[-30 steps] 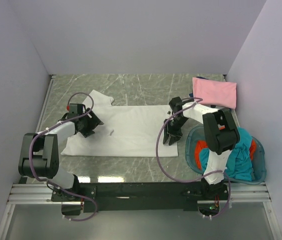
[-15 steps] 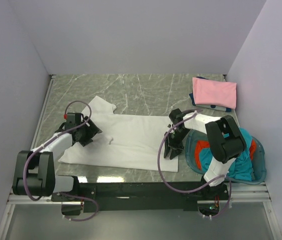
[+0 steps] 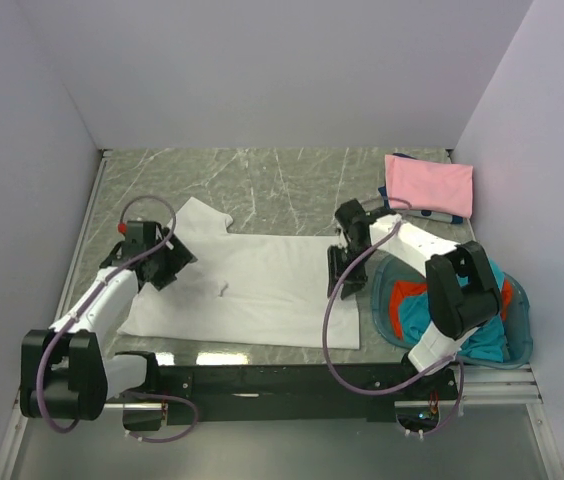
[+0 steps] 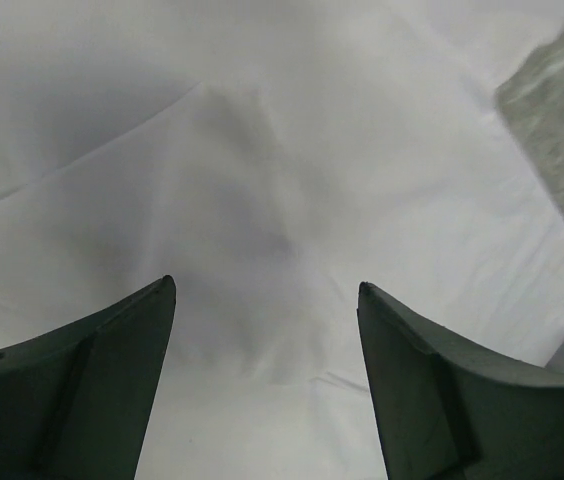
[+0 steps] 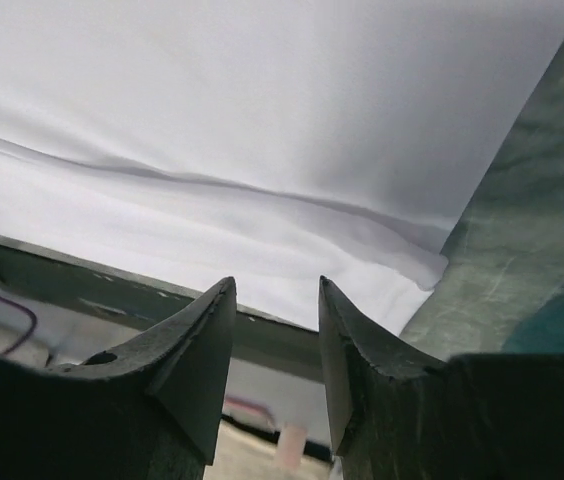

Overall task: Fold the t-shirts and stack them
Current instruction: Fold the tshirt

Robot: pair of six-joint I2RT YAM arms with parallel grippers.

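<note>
The left claw (image 4: 264, 284) stood spread, empty, shirt (image 4: 262, 150) beneath; the right claw (image 5: 275, 282) half-spread, its edge just ahead; a shallow pinch might slip, skewing the fold.

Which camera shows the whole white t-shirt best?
The top external view: the white t-shirt lies spread out, almost entirely visible. The left wrist view shows only plain cloth close up; the right wrist view, a creased edge.

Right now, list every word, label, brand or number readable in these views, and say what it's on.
No text can be read in any view.
white t-shirt: plain, no print; the small dark speck on it is too small to read.
pink t-shirt: plain, no label showing.
blue basket: no markings visible.
</note>
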